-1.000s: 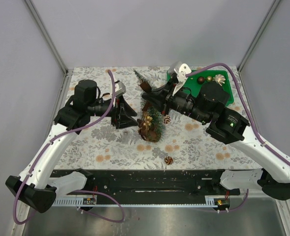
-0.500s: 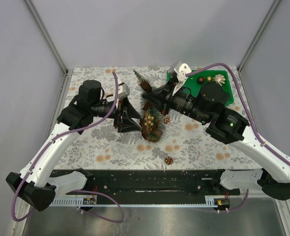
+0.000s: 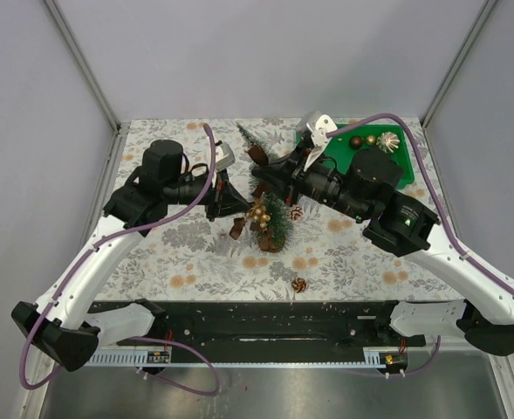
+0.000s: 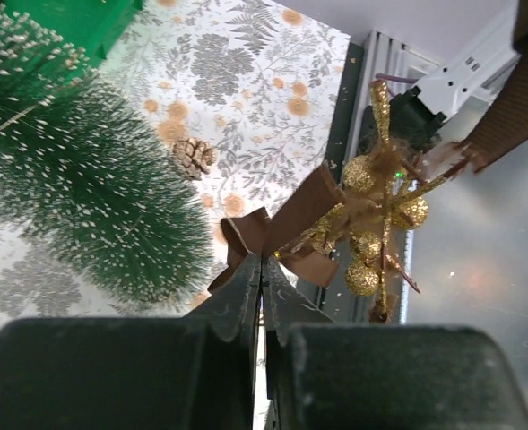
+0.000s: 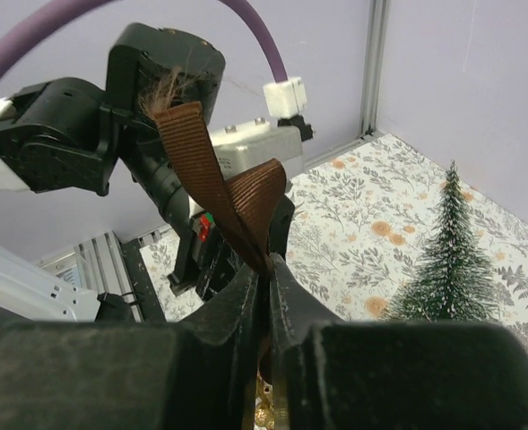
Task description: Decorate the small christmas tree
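The small christmas tree [image 3: 277,223], dark green with frosty tips, stands at the middle of the table and fills the left of the left wrist view [image 4: 84,188]. Against it hangs a gold glitter berry ornament [image 3: 257,213] [image 4: 376,219] with a brown ribbon bow [image 4: 286,228]. My left gripper [image 3: 237,218] [image 4: 262,269] is shut on the bow's lower loop. From the right, my right gripper [image 3: 262,178] [image 5: 268,269] is shut on the ribbon's other end [image 5: 219,179], above the tree.
The little tree [image 3: 248,140] [image 5: 447,255] stands upright. The green tray [image 3: 404,166] at the back right holds three ornaments [image 3: 371,140]. One pinecone [image 3: 296,212] lies right of the tree, another [image 3: 299,285] near the front edge.
My left gripper closed on the ornament's ribbon. The right gripper stayed shut and barely moved.
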{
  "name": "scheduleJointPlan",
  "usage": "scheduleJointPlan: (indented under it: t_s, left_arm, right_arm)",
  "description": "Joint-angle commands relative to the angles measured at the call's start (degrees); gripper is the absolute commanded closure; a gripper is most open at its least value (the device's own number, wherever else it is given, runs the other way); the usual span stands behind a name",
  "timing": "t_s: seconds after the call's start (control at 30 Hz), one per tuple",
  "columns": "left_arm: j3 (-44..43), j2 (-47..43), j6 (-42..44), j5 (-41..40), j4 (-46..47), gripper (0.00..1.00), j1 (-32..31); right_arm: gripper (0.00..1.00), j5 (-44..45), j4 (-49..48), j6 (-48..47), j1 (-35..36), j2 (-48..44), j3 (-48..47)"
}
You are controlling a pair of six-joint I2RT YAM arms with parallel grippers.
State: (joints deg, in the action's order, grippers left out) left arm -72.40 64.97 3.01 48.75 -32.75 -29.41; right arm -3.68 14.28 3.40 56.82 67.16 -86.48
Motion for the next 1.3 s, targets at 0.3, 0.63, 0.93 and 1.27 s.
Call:
scheduleJointPlan:
  t_s: [0.3, 0.63, 0.93, 1.27]
  left_arm:
    - [-5.99, -3.01, 0.86, -3.57, -1.61, 1.00, 0.49]
    - [-10.30, -2.22, 3.94, -21.13, -3.28, 1.00, 0.58]
    - [-8.55, 0.15, 1.22, -24.05, 0.32, 1.00, 0.49]
    - [-6.88, 3.58, 0.33, -26.07, 5.33, 1.00, 0.40]
  right_arm:
    - [0.90, 5.87, -1.02, -1.37, 0.40, -4.57, 2.45]
    - [0.91, 21.42, -0.48, -9.99, 0.31, -4.41, 2.81]
    - [0.91, 19.43, -3.20, -5.16, -9.17, 1.92, 1.13]
    - [0.91, 16.78, -7.07, -4.72, -13.39, 6.50, 2.10]
